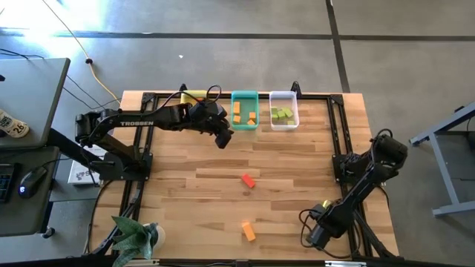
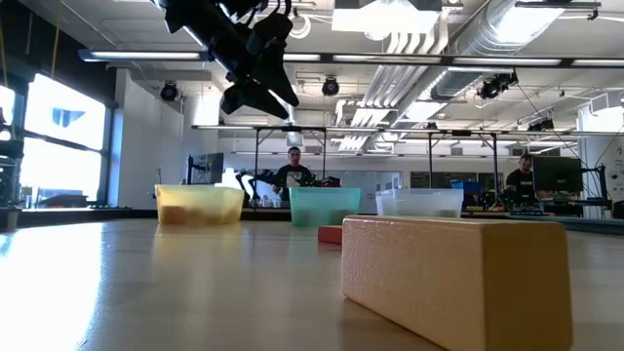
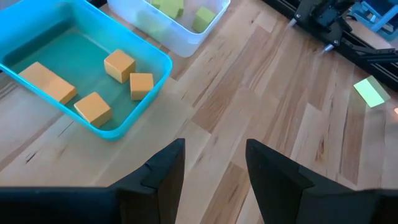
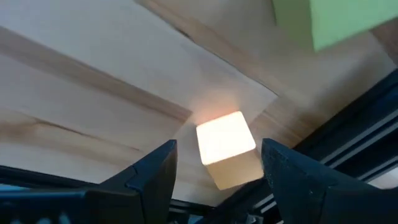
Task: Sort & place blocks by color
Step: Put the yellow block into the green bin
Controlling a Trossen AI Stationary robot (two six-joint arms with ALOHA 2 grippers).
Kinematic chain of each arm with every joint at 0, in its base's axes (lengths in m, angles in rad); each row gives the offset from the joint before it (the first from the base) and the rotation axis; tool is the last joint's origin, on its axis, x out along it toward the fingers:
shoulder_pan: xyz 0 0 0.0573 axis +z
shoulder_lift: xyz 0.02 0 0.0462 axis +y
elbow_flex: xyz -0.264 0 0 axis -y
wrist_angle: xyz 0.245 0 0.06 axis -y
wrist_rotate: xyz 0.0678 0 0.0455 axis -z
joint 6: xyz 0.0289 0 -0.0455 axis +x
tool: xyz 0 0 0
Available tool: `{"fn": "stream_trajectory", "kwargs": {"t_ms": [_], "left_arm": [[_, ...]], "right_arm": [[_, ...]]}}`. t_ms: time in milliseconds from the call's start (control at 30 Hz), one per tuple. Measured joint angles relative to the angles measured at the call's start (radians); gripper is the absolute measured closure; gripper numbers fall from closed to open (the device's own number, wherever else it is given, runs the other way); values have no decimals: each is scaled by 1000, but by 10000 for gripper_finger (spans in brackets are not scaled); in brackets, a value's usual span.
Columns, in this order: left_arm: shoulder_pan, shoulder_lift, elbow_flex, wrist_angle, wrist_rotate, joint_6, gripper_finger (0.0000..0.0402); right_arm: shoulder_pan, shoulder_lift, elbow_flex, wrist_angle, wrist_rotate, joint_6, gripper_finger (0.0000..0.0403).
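My left gripper [image 1: 223,139] [image 3: 211,168] hangs open above the table, just on the near side of the teal bin [image 1: 244,121], with nothing between its fingers. The teal bin holds several orange blocks [image 3: 119,65]. The clear bin [image 1: 283,123] beside it holds green blocks [image 1: 281,113]. A red block [image 1: 248,180] and an orange block [image 1: 248,231] lie on the bare table. At the near right corner my right gripper [image 1: 323,211] [image 4: 217,152] points down, open, with its fingers on either side of a brightly lit pale block [image 4: 225,146]. A green block [image 4: 329,22] lies close by.
A yellow bin [image 2: 200,205] stands left of the teal one at the table's far edge, partly under my left arm in the high view. A black frame rail [image 1: 338,133] runs along the table's sides. People sit in the room beyond the table. A plant [image 1: 133,236] stands at the near left corner.
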Motion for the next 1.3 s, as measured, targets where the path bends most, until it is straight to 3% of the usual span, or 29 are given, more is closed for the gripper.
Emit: {"fn": "stream_trajectory", "kwargs": {"t_ms": [200,400,967,1100,1233,1300], "left_arm": [[0,0,0,1,0,1,245],[0,0,0,1,0,0,245],[0,0,0,1,-1,0,245],[0,0,0,1,0,0,245],[0,0,0,1,-6,0,245],[0,0,0,1,-23,0,245]], "right_arm": [[33,-1,0,42,-25,-4,181],[74,-1,2,36,21,30,181],[78,50,0,79,50,112,193],[76,54,0,88,52,146,225],[75,54,0,106,44,154,292],[75,54,0,122,44,154,296]]}}
